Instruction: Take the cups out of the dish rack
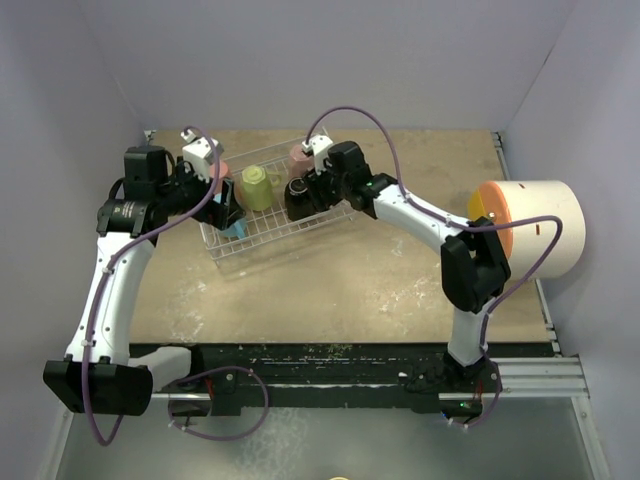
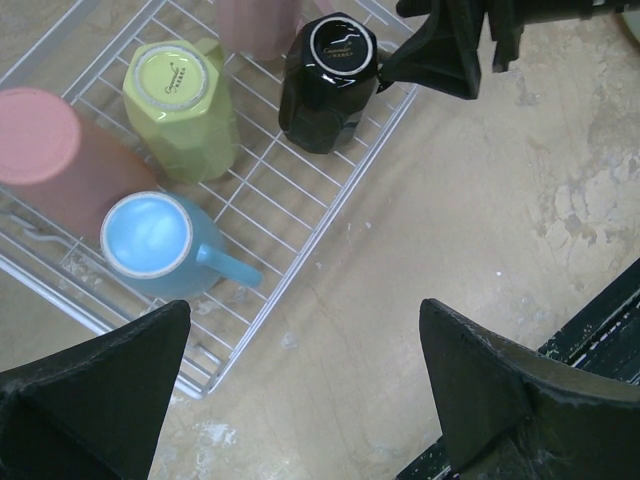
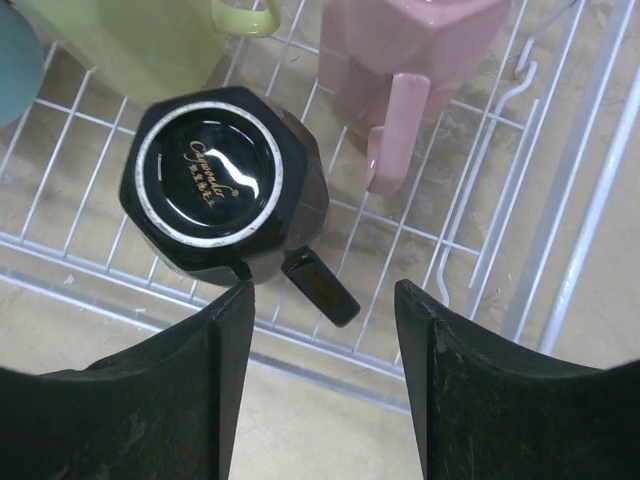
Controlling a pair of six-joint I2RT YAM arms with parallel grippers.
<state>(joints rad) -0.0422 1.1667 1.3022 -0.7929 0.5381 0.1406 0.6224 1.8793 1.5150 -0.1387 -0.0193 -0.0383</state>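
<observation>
The white wire dish rack (image 1: 262,254) holds five mugs: coral-red (image 2: 40,150), light blue (image 2: 150,240), yellow-green (image 2: 180,100), black (image 2: 330,75) and light pink (image 2: 255,20). The black and yellow-green mugs stand base up. My left gripper (image 2: 305,340) is open and empty, above the table just off the rack's near edge (image 2: 330,200), by the light blue mug. My right gripper (image 3: 325,300) is open, its jaws on either side of the black mug's handle (image 3: 320,285), not touching the black mug (image 3: 220,180). The pink mug (image 3: 400,60) stands behind it.
A big cream cylinder with an orange-yellow face (image 1: 530,230) lies at the table's right edge. Both arms crowd over the rack in the top view, the left gripper (image 1: 225,208) and the right gripper (image 1: 308,200) close together. Grey walls enclose the table.
</observation>
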